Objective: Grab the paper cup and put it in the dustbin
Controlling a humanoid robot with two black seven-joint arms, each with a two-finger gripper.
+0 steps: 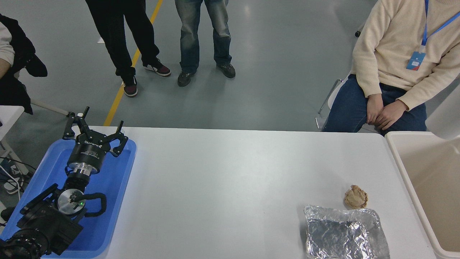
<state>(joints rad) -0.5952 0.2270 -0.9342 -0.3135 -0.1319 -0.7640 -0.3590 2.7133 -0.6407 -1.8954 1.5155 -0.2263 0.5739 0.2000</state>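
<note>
The paper cup (pixel 446 116) shows only in part at the picture's right edge, tilted in the air above the far rim of the dustbin (pixel 396 153). The dustbin is a beige tub at the table's right end, cut off by the frame. Whatever holds the cup is outside the picture, and my right gripper does not show. At the lower left my left gripper (pixel 94 126) is parked above the blue tray (pixel 118 180), its fingers spread open around nothing.
A crumpled brown paper ball (pixel 355 196) and a crinkled silver foil tray (pixel 345 232) lie on the white table (pixel 230 180) near its front right. One person sits beyond the far right edge; others stand farther back.
</note>
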